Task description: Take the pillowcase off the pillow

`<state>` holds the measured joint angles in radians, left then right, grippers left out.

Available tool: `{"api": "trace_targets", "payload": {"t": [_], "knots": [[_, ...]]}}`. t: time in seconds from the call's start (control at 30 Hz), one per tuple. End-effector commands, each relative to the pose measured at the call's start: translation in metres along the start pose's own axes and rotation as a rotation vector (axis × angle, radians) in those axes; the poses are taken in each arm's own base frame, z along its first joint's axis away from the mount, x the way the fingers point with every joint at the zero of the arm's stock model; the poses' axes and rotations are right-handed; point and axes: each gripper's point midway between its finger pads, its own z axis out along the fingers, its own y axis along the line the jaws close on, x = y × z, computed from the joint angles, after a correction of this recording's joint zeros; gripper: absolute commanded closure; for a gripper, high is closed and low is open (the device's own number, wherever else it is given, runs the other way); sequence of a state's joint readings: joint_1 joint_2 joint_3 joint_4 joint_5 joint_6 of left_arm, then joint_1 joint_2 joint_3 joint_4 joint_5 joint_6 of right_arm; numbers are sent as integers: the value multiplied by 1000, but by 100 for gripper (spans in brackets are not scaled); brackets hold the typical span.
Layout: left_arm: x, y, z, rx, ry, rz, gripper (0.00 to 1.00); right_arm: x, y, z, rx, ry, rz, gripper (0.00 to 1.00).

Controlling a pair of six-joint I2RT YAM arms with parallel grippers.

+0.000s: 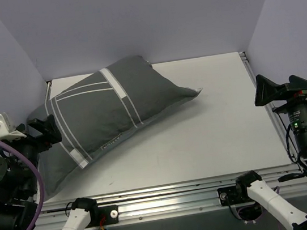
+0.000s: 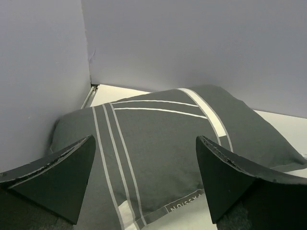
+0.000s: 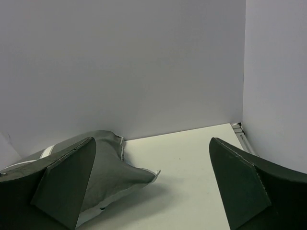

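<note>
The pillowcase [image 1: 112, 106], dark grey with white stripes, lies plump on the left half of the table, from the back left corner toward the middle. It also shows in the left wrist view [image 2: 158, 143] and, as a grey corner, in the right wrist view [image 3: 112, 170]. The white pillow is hidden inside it. My left gripper [image 1: 46, 132] is open high above the pillowcase's left edge, fingers apart [image 2: 146, 179], holding nothing. My right gripper [image 1: 287, 87] is open and empty high above the right table edge, well away from the pillowcase [image 3: 151, 184].
The white table [image 1: 202, 136] is closed in by pale purple walls at the back and both sides. A metal rail [image 1: 170, 195] runs along the near edge, with both arm bases bolted there.
</note>
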<state>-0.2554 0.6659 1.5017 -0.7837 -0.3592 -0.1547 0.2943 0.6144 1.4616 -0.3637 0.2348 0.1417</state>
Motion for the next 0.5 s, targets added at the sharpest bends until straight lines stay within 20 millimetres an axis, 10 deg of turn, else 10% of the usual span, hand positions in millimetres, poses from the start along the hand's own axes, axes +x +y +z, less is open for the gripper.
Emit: {"api": "trace_targets", "payload": {"t": [0.0, 0.27, 0.47], "knots": [[8, -8, 8, 26, 30, -5, 6, -5, 4, 9, -5, -18, 14, 0], [48, -25, 31, 80, 173, 35, 6, 41, 26, 27, -80, 113, 83, 0], [105, -28, 58, 48, 351, 63, 6, 126, 63, 58, -193, 378, 181, 0]]}}
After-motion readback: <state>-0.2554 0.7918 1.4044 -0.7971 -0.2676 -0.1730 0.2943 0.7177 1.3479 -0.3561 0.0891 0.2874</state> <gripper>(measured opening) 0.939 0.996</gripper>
